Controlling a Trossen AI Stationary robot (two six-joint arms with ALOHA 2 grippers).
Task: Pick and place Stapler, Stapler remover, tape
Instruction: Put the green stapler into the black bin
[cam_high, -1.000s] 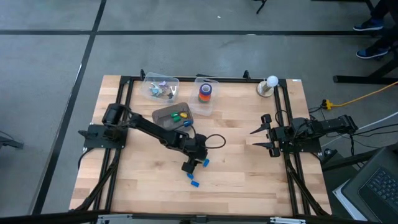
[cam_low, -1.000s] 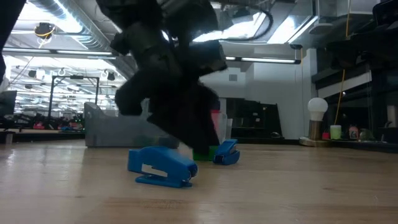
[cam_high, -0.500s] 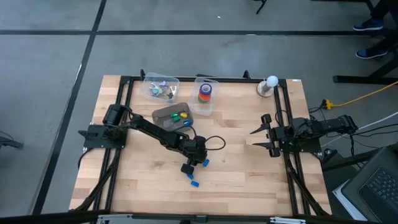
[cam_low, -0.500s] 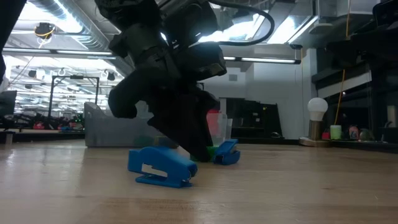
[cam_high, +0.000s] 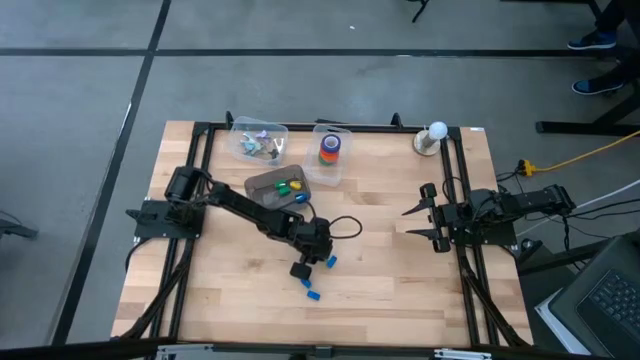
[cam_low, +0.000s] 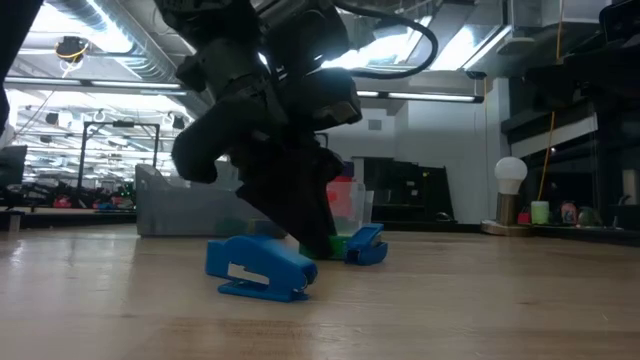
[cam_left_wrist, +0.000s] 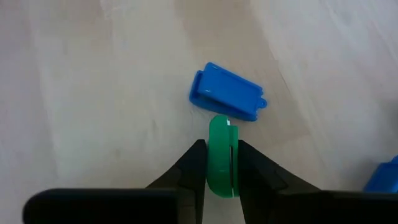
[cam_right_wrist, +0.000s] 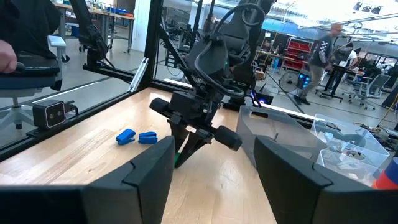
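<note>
Tabletop centre | your left gripper pinches green piece | may nudge adjacent stapler | right gripper wide, right edge

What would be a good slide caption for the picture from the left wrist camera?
Left gripper with its jaws closed around a small green piece on the wooden table, a blue piece lying just beyond.

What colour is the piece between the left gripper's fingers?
Green piece, clearest in the left wrist view.
</note>
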